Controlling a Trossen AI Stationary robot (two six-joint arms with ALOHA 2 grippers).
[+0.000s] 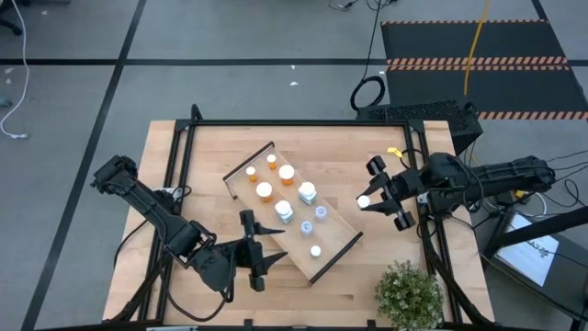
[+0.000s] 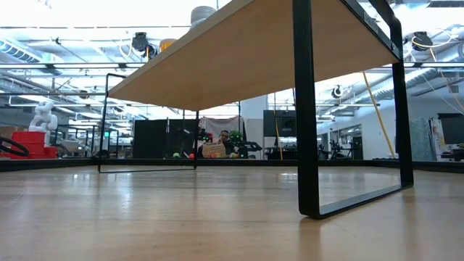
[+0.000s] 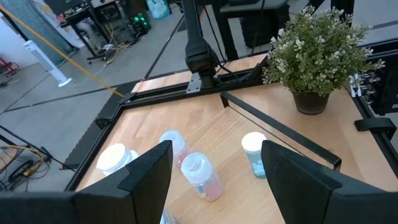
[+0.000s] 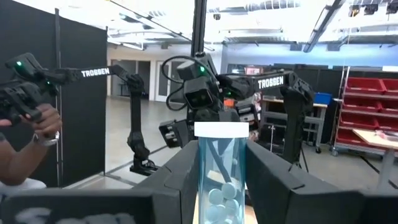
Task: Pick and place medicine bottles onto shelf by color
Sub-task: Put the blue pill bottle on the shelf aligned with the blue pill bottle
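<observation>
1. My right gripper point(image 1: 367, 201), right of centre in the high view, clamps a clear bottle point(image 4: 219, 171), off the shelf point(image 1: 338, 248).
2. Left gripper point(image 1: 273, 245) open, lower centre.
3. Bottle seems light, rigid, slick; I'd grip mid-body.

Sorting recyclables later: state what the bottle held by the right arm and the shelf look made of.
Held bottle: clear, glossy plastic by the look, since pale pills show through the wall; white opaque cap, probably plastic. It sits between the right end effector fingers.
Shelf: light matte wood grain, with thin dark end walls, possibly metal.
</observation>
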